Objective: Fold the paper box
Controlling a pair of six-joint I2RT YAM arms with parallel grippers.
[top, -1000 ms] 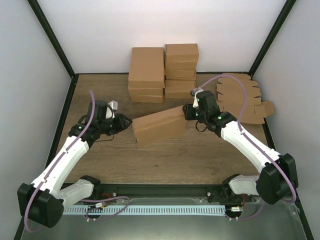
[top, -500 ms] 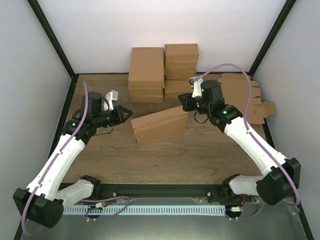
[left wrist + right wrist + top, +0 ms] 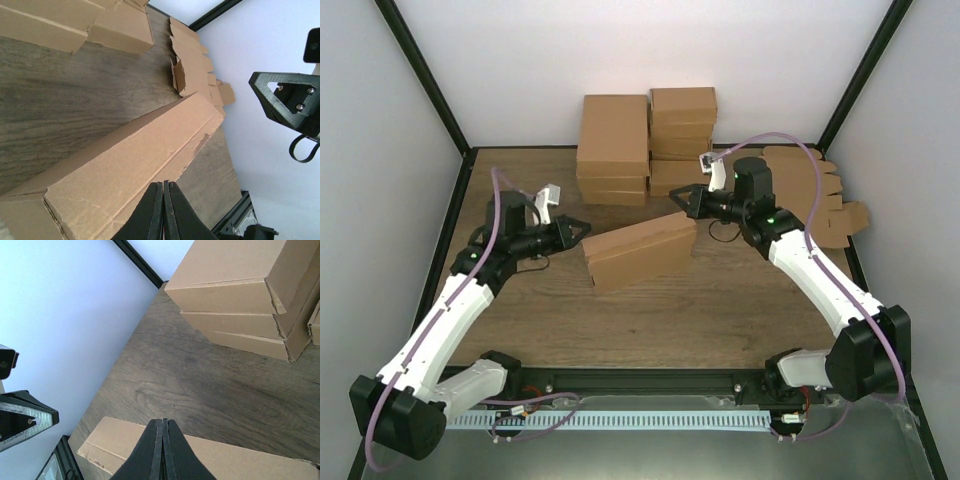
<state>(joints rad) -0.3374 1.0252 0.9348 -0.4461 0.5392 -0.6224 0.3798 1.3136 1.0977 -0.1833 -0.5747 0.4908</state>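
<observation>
In the left wrist view the paper box (image 3: 120,165) runs off the bottom and left edges. In the right wrist view the stacked boxes (image 3: 235,290) are cropped at the top and right. From above, the right arm (image 3: 810,270) covers part of the flat blanks (image 3: 840,215).

The right gripper (image 3: 162,421) rises from the bottom edge with its black fingers pressed flat together, nothing between them; their tip lies over the far edge of the paper box (image 3: 250,462); beyond it runs the wooden table (image 3: 200,385); three stacked cardboard boxes (image 3: 235,295) fill the upper right; the left gripper's black finger (image 3: 25,421) juts in at far left against a white wall (image 3: 60,315).
</observation>
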